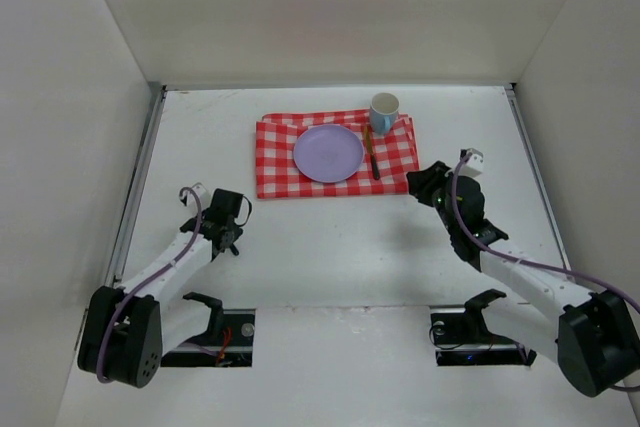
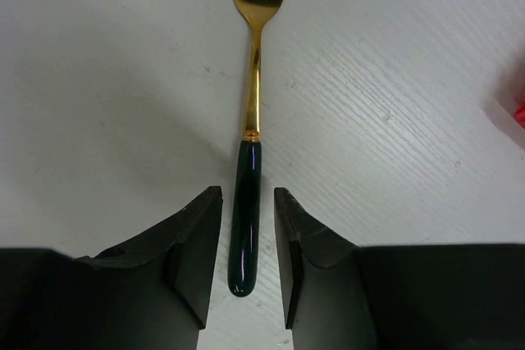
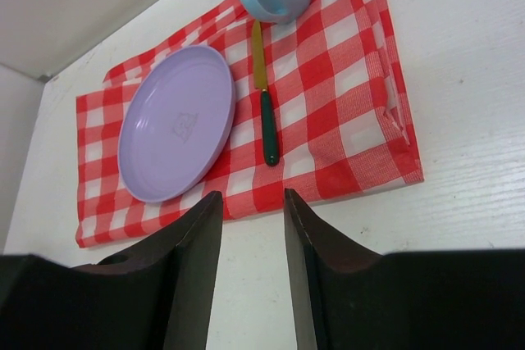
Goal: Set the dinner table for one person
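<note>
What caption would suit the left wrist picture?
Left arm's open fingers straddle the green handle of a gold fork on the dinner table.

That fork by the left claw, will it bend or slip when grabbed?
The fork looks like rigid metal, so it probably won't bend. Its glossy green handle may slip between the left gripper's fingers. Gripped near the handle's end, it might tilt tines-down.

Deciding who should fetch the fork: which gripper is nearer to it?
Left. The left gripper is open and straddles the handle of the fork; the right gripper hovers by the near edge of the checked cloth.
</note>
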{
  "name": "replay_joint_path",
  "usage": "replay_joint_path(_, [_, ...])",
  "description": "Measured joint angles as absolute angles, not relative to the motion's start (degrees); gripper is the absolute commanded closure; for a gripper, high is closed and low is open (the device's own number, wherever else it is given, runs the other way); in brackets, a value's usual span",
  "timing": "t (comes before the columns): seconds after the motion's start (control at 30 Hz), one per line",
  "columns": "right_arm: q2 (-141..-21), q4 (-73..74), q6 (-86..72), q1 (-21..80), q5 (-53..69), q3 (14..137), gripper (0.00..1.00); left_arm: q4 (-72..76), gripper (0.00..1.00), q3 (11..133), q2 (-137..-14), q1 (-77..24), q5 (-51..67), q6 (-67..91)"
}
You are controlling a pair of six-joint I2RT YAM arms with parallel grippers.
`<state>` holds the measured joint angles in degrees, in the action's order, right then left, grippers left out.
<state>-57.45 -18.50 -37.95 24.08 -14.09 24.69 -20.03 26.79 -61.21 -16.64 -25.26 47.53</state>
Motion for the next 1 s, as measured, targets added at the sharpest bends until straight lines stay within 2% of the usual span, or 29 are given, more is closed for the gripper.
replay_joint_path(0.1, [-57.43, -18.5, -37.78, 24.14, -13.93, 24.71, 0.57, -18.46, 0.76, 26.57, -62.39, -16.32, -24.82, 48.16])
replay_joint_path(0.27, [-56.51, -18.5, -37.76, 24.21, -13.93, 24.71, 0.58, -14.94, 0.91, 25.47, -63.81, -15.57, -23.05, 49.01])
replay_joint_path(0.4, [-52.8, -18.55, -37.74, 24.47, -14.83, 24.6, 0.58, -11.86, 0.97, 24.86, -63.99, -14.57, -21.91, 48.93])
replay_joint_path(0.6, [-46.81, -20.12, -37.8, 24.43, -17.02, 23.94, 0.55, -12.14, 0.98, 23.77, -58.06, -16.32, -21.08, 46.63])
replay_joint_path(0.7, [-47.18, -20.69, -37.93, 24.34, -17.37, 23.62, 0.54, -12.97, 0.98, 27.59, -57.67, -20.18, -21.63, 44.01])
replay_joint_path(0.87, [-50.15, -20.71, -37.98, 24.34, -17.58, 23.51, 0.54, -9.45, 0.98, 39.99, -68.05, -29.3, -22.48, 38.89])
replay_joint_path(1.0, [-50.72, -20.71, -37.95, 24.34, -17.56, 23.46, 0.54, -5.43, 0.95, 49.87, -79.59, -32.77, -21.08, 33.12])
